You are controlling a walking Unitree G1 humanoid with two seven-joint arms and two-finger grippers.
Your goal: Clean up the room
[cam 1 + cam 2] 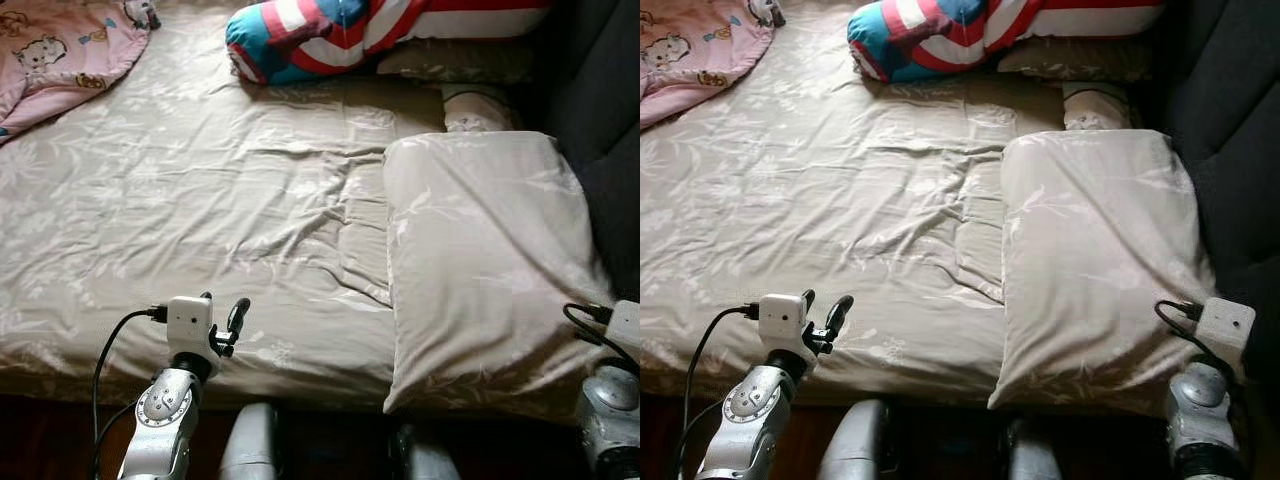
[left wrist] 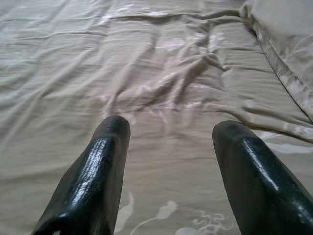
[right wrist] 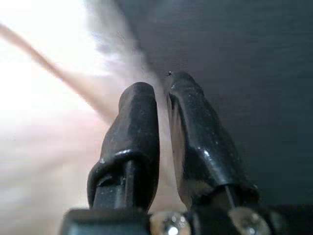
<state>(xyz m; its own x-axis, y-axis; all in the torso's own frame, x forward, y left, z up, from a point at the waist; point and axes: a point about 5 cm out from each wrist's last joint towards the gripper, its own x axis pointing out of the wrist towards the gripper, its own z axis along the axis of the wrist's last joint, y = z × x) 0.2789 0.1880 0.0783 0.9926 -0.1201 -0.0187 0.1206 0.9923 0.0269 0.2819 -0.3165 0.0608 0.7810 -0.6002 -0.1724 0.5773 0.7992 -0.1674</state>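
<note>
Beige and floral-printed, the pillow [image 1: 480,260] lies along the right side of the bed [image 1: 200,250], its near end reaching the bed's front edge and its far end pointing toward the bed's far side, where a smaller rolled bit of the same cloth [image 1: 478,108] sits just past it. It matches the rumpled sheet [image 1: 250,210] under it, which is creased toward the middle of the bed.

By its look the pillow should be light, soft and floppy; it would sag if lifted by one corner, and the smooth cover may slip between hard fingers. A pinch deep into the near corner or along the long edge, gathering cloth and filling together, seems the safest hold.

The right pincer [image 3: 161,132] is at the bed's front right corner, beside the pillow's near end; its fingers stand almost together, with pale cloth running up between them, so it appears to grip the pillow's edge, though the blur leaves that uncertain. The left pincer [image 1: 225,325] hovers over the sheet near the front edge, spread wide and holding nothing.

At the far edge lie a red, white and blue striped cushion [image 1: 330,35] and, in the far left corner, a pink cartoon-print blanket [image 1: 60,50].
</note>
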